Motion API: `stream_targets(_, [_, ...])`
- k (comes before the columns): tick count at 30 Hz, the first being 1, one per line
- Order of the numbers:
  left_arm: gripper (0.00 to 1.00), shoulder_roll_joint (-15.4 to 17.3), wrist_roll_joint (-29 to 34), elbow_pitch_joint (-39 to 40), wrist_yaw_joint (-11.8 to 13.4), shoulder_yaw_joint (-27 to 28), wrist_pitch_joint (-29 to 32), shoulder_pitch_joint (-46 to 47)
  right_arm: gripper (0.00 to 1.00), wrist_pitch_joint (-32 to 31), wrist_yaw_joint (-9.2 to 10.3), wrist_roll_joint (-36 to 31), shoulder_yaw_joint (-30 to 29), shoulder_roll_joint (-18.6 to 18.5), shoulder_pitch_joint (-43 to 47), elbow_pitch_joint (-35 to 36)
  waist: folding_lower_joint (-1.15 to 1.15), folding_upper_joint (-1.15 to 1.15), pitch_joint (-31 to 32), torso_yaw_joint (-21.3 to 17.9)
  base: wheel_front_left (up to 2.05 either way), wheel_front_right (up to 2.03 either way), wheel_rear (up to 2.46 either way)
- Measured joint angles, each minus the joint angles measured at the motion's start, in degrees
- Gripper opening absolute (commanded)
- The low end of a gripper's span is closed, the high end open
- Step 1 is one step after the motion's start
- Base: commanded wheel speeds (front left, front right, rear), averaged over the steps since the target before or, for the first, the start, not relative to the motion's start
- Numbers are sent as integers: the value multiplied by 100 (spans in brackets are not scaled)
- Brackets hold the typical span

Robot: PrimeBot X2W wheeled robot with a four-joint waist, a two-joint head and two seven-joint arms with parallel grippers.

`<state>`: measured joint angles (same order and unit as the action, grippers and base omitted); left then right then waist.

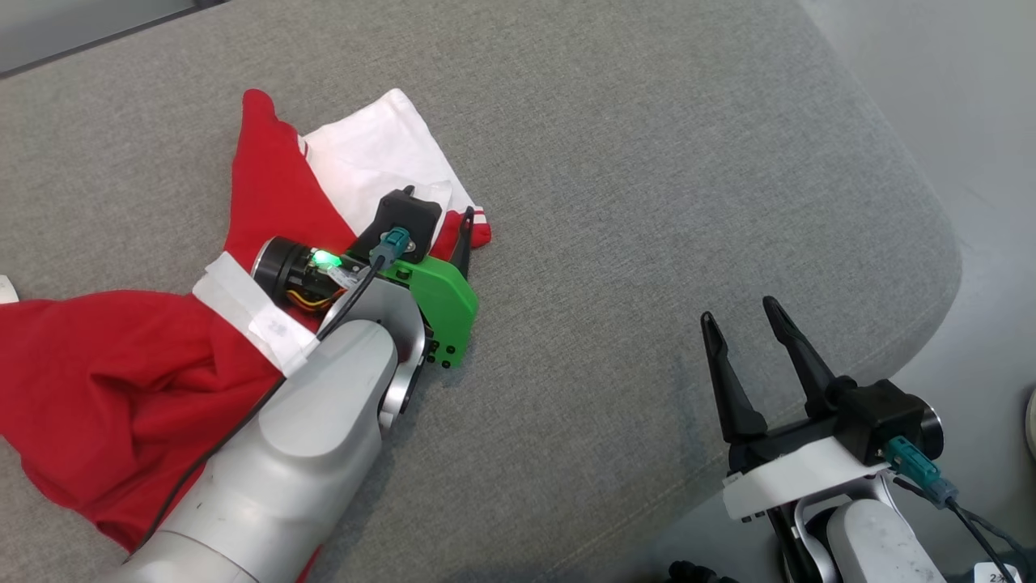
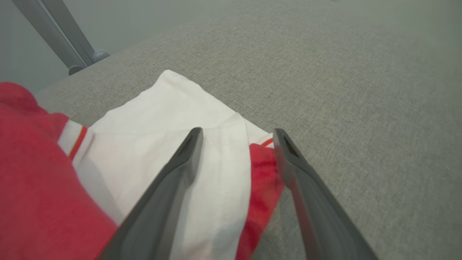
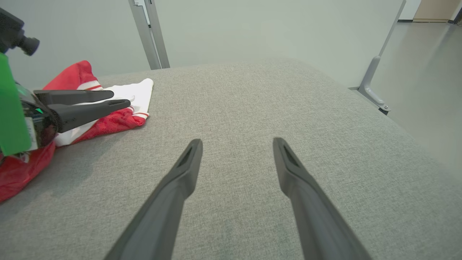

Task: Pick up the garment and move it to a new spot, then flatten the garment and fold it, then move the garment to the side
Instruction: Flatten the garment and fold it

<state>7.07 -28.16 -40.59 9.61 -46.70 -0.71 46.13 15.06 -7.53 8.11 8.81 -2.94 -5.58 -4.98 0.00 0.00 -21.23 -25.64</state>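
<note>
The red and white garment (image 1: 121, 389) lies crumpled on the left of the grey cushion (image 1: 647, 162). Its white part (image 2: 162, 119) is spread toward the back, with a red striped hem at its right edge. My left gripper (image 1: 445, 219) hovers low over that white part. In the left wrist view it (image 2: 238, 133) stands open, its fingers on either side of a white fold and the red hem, gripping nothing. My right gripper (image 1: 739, 310) is open near the cushion's front right edge, well clear of the garment (image 3: 119, 121), with bare cushion between its fingers (image 3: 236, 141).
The cushion's rounded right edge drops to pale floor (image 1: 971, 121). Grey metal legs (image 3: 149, 36) stand behind the cushion, and a metal bracket (image 3: 375, 83) is on the floor at the right. From the right wrist, the left gripper (image 3: 121, 98) shows side-on above the garment.
</note>
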Motion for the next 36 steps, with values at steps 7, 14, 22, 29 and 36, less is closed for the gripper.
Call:
stream_targets(7, [78,-63,-36,-528,-10,38,-236,122,100,0,0,32,0,1,-26,-19,0,0,22,-38,0,0,0])
stream_targets(14, [0,-145,-109,-809,-87,51,-402,184,100,0,0,-23,-22,1,-35,-14,0,0,53,25,0,0,0])
stream_targets(22, [0,-333,-309,-383,-330,-24,-789,280,100,0,0,-82,-100,2,-11,-11,0,0,95,124,0,0,0])
stream_targets(29, [0,-425,-962,1330,-498,-900,-534,-135,100,0,0,-110,-35,3,17,-34,0,0,104,249,0,0,0])
stream_targets(36, [100,-433,-1616,1923,-348,-1683,-777,-353,100,0,0,-73,58,2,-92,-71,0,0,-14,252,0,0,0])
